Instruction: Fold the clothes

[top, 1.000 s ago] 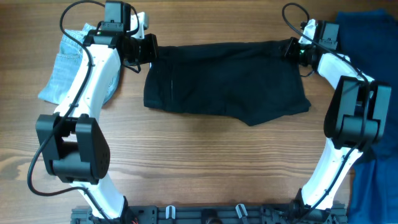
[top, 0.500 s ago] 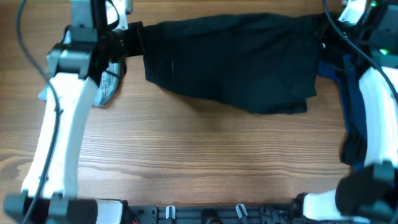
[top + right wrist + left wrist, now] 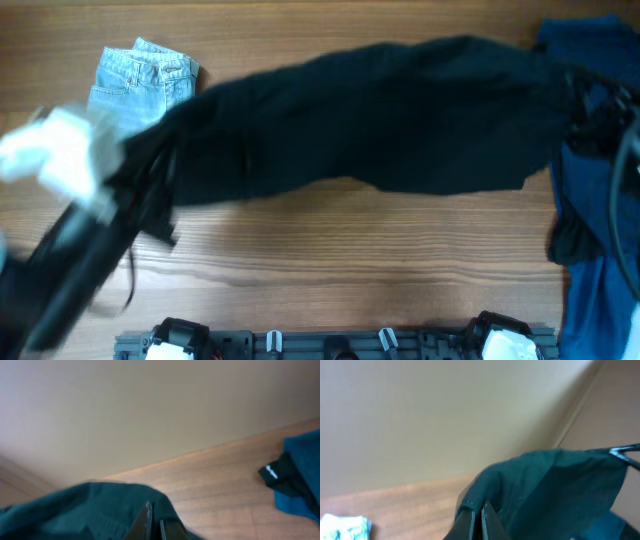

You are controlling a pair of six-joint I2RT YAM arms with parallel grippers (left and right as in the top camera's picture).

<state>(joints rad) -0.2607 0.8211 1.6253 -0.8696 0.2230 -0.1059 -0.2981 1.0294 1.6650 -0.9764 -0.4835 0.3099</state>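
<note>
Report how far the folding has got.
Done: the denim shorts lie flat, folded over, on the left. In hand: the black shorts hang stretched in the air between the left gripper and the right gripper, jaws shut on the cloth, no fold made yet. Left: folding them, then the blue garment and black piece heaped on the right.

Here the wide shorts [image 3: 380, 115] hang stretched across the middle above the table [image 3: 350, 270], with the left end pinched in the left gripper [image 3: 481, 510] and the right end pinched in the right gripper [image 3: 154, 515]. Behind the left end, the denim shorts [image 3: 135, 85] lie on the table at the far-left corner. Along the right edge lies another garment [image 3: 595, 200], and from overhead the wide shorts' right end overlaps it.
</note>
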